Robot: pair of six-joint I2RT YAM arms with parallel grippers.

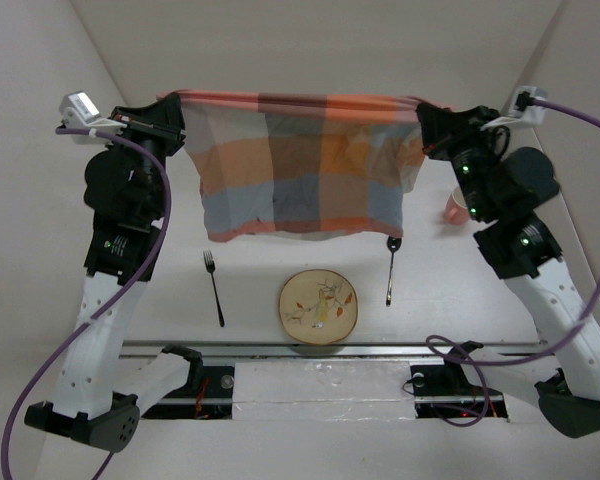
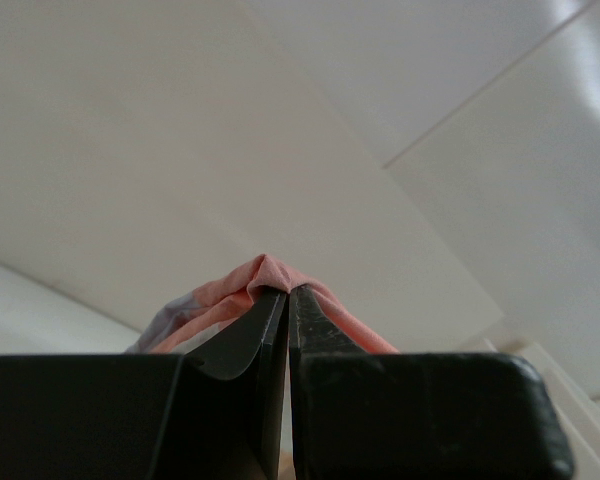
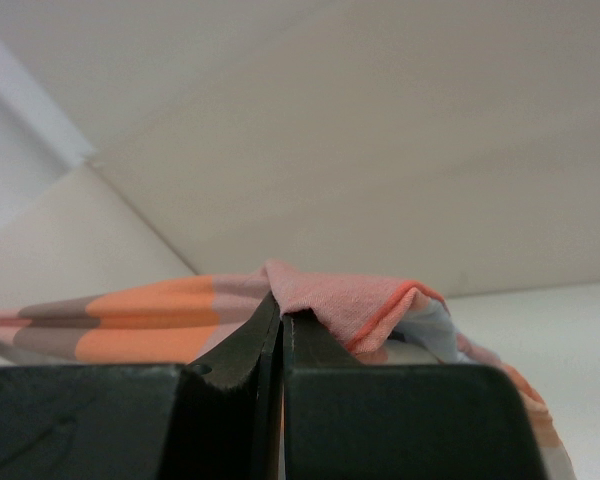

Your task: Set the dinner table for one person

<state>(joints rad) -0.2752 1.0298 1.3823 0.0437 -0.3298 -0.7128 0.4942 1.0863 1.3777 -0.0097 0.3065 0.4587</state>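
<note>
The orange, blue and grey checked placemat point(image 1: 300, 165) hangs stretched between my two grippers above the far half of the dinner table point(image 1: 250, 290). My left gripper point(image 1: 175, 110) is shut on its left top corner. In the left wrist view pink cloth point(image 2: 265, 272) bunches over the closed gripper point(image 2: 287, 292). On the other side my right gripper point(image 1: 425, 115) is shut on the right top corner, and the right wrist view shows the cloth point(image 3: 350, 295) folded over the closed gripper point(image 3: 281, 305). The cloth's lower edge hangs well above the table.
A fork point(image 1: 214, 288) lies left of a round patterned plate point(image 1: 319, 306), and a spoon point(image 1: 391, 268) lies to its right. A pink cup point(image 1: 454, 208) stands behind my right arm. A metal rail point(image 1: 330, 350) runs along the near edge. White walls enclose the table.
</note>
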